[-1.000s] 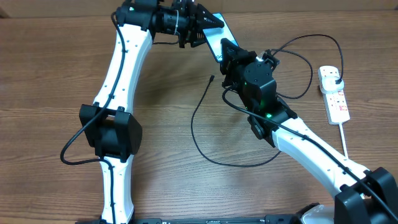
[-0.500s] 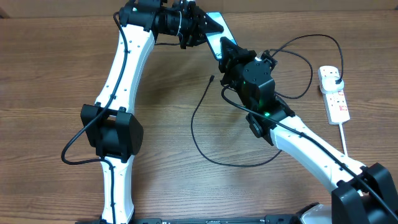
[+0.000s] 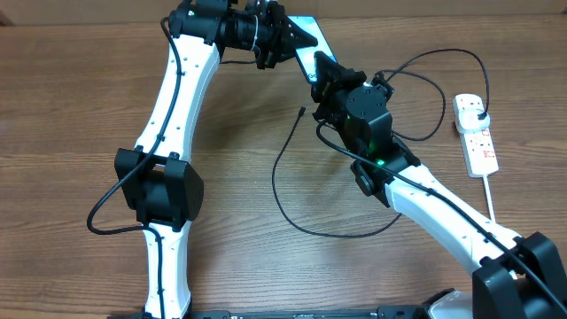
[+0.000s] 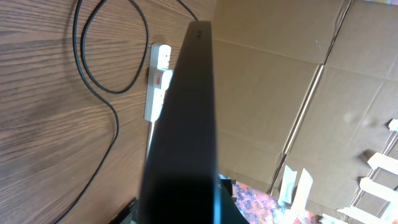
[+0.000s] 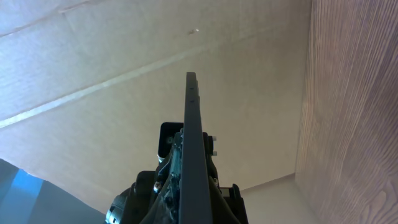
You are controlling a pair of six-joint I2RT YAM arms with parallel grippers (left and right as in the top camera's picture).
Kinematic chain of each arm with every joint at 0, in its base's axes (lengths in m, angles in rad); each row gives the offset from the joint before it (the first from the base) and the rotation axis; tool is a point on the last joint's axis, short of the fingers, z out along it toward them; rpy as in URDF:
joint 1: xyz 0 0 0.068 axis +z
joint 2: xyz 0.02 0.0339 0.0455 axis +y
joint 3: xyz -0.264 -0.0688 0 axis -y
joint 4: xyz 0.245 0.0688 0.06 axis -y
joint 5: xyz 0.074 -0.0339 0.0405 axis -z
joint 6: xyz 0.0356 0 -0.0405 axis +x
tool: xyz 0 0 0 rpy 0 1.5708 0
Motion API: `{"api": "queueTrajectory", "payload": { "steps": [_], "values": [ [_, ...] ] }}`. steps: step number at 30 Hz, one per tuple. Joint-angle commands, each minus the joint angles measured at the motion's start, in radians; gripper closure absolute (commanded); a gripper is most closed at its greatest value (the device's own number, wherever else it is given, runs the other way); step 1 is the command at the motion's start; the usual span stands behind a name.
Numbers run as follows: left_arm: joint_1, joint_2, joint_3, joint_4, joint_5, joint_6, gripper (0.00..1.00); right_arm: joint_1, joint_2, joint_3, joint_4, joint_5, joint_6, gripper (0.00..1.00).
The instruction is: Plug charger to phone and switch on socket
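One phone (image 3: 306, 58), one charger (image 3: 275, 173), one socket (image 3: 477, 135) and two arms share the wooden counter (image 3: 71, 106). The phone is at the far side of the counter, between the two sets of jaws. From overhead its light blue screen shows, while both wrist views catch it edge-on as a dark slab. The left jaws are clamped on its farther end and the right jaws on its nearer end.

The charger lies in a loose loop mid-counter. Its small connector tip (image 3: 301, 112) is free, near the right jaws but apart from the phone. Its other end runs to a white plug (image 3: 479, 109) seated in the socket, well apart at the right side. A cardboard wall (image 4: 280, 93) stands behind.

The left arm (image 3: 173, 97) reaches up the left side and turns right at the wrist. The right arm (image 3: 434, 208) stretches diagonally from the near right corner.
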Motion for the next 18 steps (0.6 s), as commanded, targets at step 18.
{"api": "queueTrajectory", "payload": {
  "steps": [18],
  "values": [
    [0.039, -0.04, 0.021, -0.112, -0.081, 0.362, 0.96, 0.005, 0.001, 0.034, -0.168, -0.092, -0.129, 0.55]
  ]
}}
